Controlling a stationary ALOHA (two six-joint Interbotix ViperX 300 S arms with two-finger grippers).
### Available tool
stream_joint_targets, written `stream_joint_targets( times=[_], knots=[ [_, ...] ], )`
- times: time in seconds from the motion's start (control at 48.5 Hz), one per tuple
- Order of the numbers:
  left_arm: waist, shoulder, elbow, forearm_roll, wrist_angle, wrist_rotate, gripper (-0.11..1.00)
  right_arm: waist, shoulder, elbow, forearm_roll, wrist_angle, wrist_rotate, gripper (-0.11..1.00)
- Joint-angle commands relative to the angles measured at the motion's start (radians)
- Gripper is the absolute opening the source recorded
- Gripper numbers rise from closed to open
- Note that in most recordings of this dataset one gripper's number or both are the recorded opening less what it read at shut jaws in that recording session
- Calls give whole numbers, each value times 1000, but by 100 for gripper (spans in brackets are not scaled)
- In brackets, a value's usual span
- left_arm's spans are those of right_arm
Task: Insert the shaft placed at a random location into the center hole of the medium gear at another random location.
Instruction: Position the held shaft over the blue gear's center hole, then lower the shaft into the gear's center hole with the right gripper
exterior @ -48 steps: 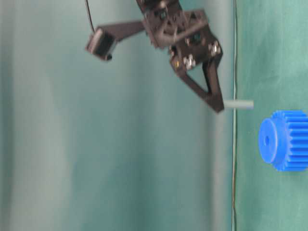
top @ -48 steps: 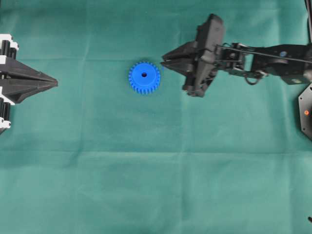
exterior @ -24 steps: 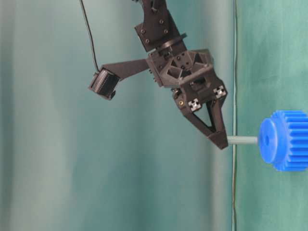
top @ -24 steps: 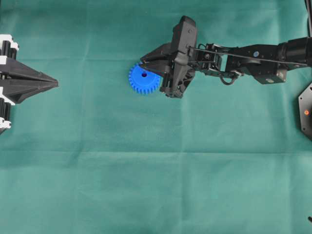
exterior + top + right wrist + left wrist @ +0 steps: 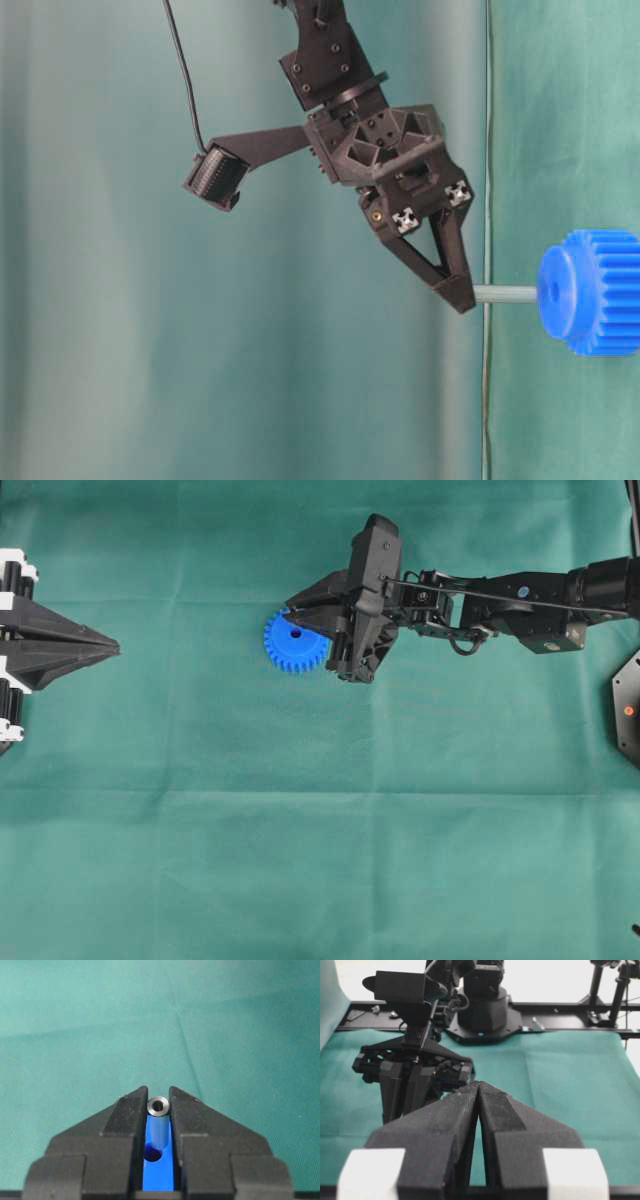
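The medium gear (image 5: pixel 290 650), bright blue and toothed, lies flat on the green cloth. My right gripper (image 5: pixel 292 617) hangs right over it, shut on the shaft (image 5: pixel 158 1106), a silvery-grey pin held upright between the fingertips. In the table-level view the shaft (image 5: pixel 505 293) runs from the gripper (image 5: pixel 455 295) to the gear's raised hub (image 5: pixel 560 292) and touches it. From the right wrist, the pin's lower end meets the rim of the center hole (image 5: pixel 152 1154); whether it has gone in I cannot tell. My left gripper (image 5: pixel 112 652) rests shut at the left edge, holding nothing.
The green cloth (image 5: pixel 320 830) covers the whole table. The right arm (image 5: pixel 520 595) reaches in from the right edge, with a black base plate (image 5: pixel 628 710) below it. A black frame rail (image 5: pixel 570 1007) runs along the far side in the left wrist view.
The right gripper carried the shaft left from beside the gear to over its hub and lowered it until the pin touched the hub. The left gripper stayed put.
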State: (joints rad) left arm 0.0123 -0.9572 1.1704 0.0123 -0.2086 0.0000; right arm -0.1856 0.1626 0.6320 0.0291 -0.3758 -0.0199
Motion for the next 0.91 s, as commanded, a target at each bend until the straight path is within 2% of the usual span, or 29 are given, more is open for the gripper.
stream_joint_targets(
  times=[0.0, 0.888],
  knots=[
    [2, 6, -14, 3, -6, 2, 0, 3, -15, -23, 0, 2, -11, 13],
    [5, 6, -14, 3, -9, 2, 0, 11, 14, -14, 5, -2, -3, 13]
  ],
)
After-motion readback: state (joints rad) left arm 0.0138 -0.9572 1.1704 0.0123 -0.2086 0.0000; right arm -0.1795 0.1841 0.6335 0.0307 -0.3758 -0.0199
